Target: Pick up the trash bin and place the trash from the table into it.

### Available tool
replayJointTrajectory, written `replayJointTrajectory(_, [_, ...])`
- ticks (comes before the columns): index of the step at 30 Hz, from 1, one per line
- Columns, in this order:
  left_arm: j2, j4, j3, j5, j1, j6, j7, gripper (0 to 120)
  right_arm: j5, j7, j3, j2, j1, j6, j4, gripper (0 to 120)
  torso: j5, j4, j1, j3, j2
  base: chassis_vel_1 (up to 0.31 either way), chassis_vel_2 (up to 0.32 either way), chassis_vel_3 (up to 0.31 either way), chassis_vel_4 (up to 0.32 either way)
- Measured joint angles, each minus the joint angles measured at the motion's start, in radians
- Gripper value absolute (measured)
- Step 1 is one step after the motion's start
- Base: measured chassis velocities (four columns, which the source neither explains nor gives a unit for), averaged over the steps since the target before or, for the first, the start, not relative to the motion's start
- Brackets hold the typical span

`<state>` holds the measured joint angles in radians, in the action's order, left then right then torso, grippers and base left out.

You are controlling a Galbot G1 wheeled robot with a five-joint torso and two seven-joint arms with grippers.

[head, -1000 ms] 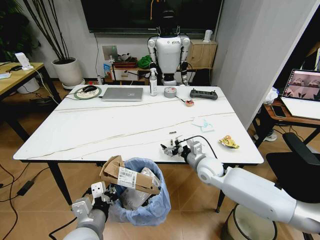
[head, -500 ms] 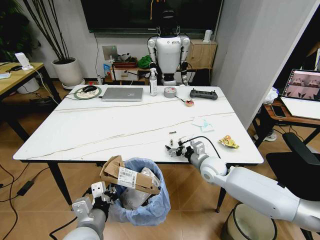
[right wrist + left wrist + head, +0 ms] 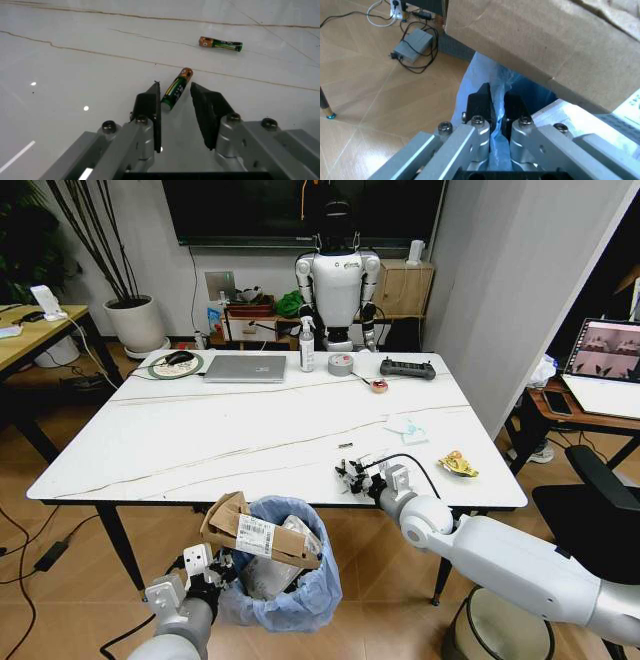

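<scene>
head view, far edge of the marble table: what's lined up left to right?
Round green-rimmed pad with a black mouse → closed grey laptop → white spray bottle → grey tape roll → black handheld controller, all on the white marble-look table.

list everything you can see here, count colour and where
table: 1, white marble top, black rim, centre
trash bin: 1, light-blue bag liner, at the near table edge
cardboard box: 1, brown, labelled, sticking out of the bin
batteries: 2, green with orange ends, near table edge; one between the right gripper's fingers, the other farther off
tissue: 1, white, right part of the table
wrapper: 1, yellow-red, right table edge
laptop: 1, grey, far side
tape roll: 1, grey, far side
humanoid robot: 1, white, behind the table
left gripper: shut on the bin's bag rim
right gripper: open around one battery
</scene>
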<state>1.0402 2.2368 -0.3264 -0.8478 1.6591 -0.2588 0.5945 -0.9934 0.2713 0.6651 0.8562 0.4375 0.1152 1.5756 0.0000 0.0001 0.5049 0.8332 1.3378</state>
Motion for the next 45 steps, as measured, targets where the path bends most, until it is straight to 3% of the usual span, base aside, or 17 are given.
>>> replayJointTrajectory(7, [-0.001, -0.004, 0.003, -0.001, -0.009, 0.0, -0.001, 0, -0.001, 0.001, 0.002, 0.001, -0.001, -0.002, 0.001, 0, 0.0, 0.0, 0.0, 0.0, 0.0, 0.0, 0.0, 0.0, 0.0])
replayJointTrajectory(14, [-0.001, -0.012, 0.009, -0.006, -0.018, 0.0, -0.001, 0, -0.012, 0.002, -0.003, 0.003, -0.006, -0.004, 0.014, 0, 0.0001, -0.0001, 0.0, 0.0, 0.0, 0.0, 0.0, 0.0, 0.0])
replayJointTrajectory(21, [-0.008, -0.018, 0.014, -0.013, -0.022, 0.0, -0.001, 0, -0.048, -0.018, -0.04, -0.027, -0.034, -0.037, 0.159, 0, -0.0001, 0.0001, 0.0, 0.0, 0.0, 0.0, 0.0, 0.0, 0.0])
replayJointTrajectory(24, [-0.011, -0.017, 0.014, -0.019, -0.026, -0.001, -0.001, 0, -0.084, -0.073, -0.041, -0.069, -0.04, -0.068, 0.263, 0, -0.0001, 0.0001, 0.0, 0.0, 0.0, 0.0, 0.0, 0.0, 0.0])
replayJointTrajectory(30, [-0.016, -0.012, 0.012, -0.028, -0.038, -0.002, 0.001, 0, -0.092, -0.209, -0.042, -0.134, 0.01, -0.142, 0.345, 0, 0.0, 0.0, 0.0, 0.0, 0.0, 0.0, 0.0, 0.0, 0.0])
replayJointTrajectory(38, [-0.017, -0.012, 0.013, -0.036, -0.048, -0.005, 0.003, 0, -0.043, -0.481, -0.039, -0.18, 0.065, -0.224, 0.32, 0, 0.0001, -0.0001, 0.0, 0.0, 0.0, 0.0, 0.0, 0.0, 0.0])
replayJointTrajectory(45, [-0.017, -0.014, 0.013, -0.04, -0.053, -0.005, 0.004, 0, 0.011, -0.558, -0.026, -0.174, 0.067, -0.243, 0.278, 0, 0.0, 0.0, 0.0, 0.0, 0.0, 0.0, 0.0, 0.0, 0.0])
